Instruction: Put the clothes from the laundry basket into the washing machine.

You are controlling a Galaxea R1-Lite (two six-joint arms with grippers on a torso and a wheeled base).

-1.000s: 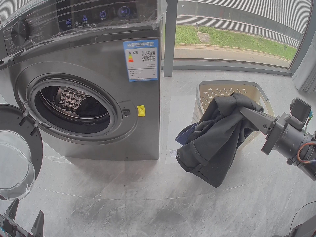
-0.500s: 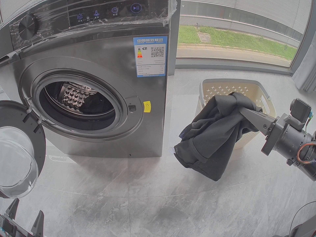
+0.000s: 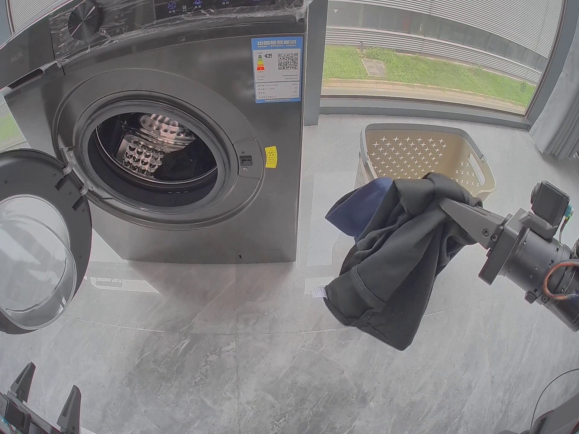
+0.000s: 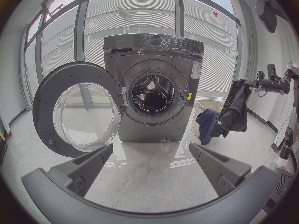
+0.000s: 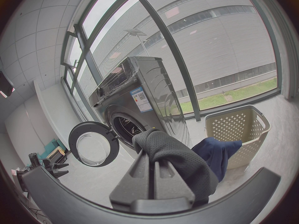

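The right gripper (image 3: 447, 202) is held out above the floor just in front of the laundry basket (image 3: 422, 129), its two fingers pressed together on a bunched fold of a dark garment (image 3: 392, 260). The right wrist view shows the same clamp (image 5: 151, 159), with the cloth humped over the fingertips. The garment hangs free in a long drape, its lower hem clear of the grey marbled floor (image 3: 241, 357), and a small white tag shows at one corner. A navy-blue garment (image 3: 359, 209) sits just beside it at the basket's near corner; whether it lies over the basket's rim or is caught up with the dark garment cannot be told. The basket is beige with star-shaped holes in its walls and stands by the window (image 3: 434, 37), to the right of the washing machine (image 3: 199, 79). The machine is grey, with clear film over its control panel and a blue-and-white label (image 3: 277, 69) on its front. Its round door (image 3: 36, 242) is swung fully open to the left, and the steel drum (image 3: 151, 149) is exposed. The left gripper (image 3: 45, 393) is low, near the robot and well apart from the machine, with its fingers spread and nothing between them (image 4: 152, 168).
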